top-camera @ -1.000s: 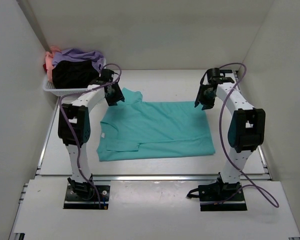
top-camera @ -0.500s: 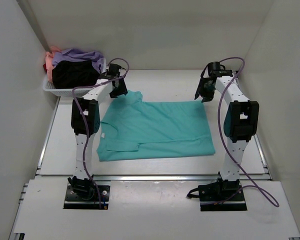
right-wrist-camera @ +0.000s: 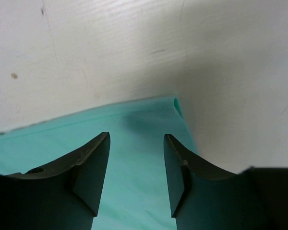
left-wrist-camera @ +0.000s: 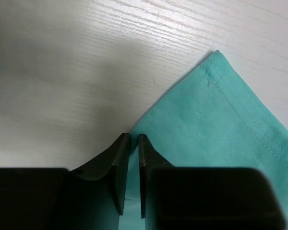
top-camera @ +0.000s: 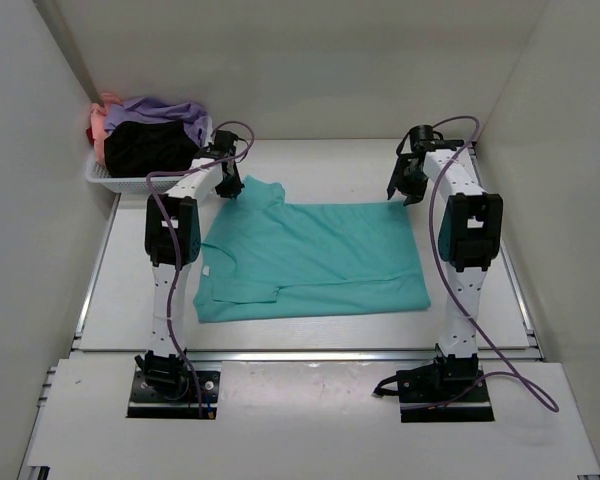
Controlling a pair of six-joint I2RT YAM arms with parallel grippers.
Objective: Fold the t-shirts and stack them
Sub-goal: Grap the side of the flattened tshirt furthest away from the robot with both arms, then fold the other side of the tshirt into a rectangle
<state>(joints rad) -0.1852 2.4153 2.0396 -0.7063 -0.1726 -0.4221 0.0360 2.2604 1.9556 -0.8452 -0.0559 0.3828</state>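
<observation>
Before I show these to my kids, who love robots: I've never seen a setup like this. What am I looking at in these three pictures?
It's two small robot arms bolted at the near edge of a white table. The wide picture looks down from above and behind them; the two close-ups come from a camera on each wrist. A teal t-shirt lies spread on it, and a white basket in the far left corner holds more shirts. The left fingers are pinched on a sleeve's edge. The right fingers stand open over the shirt's far corner, holding nothing.
</observation>
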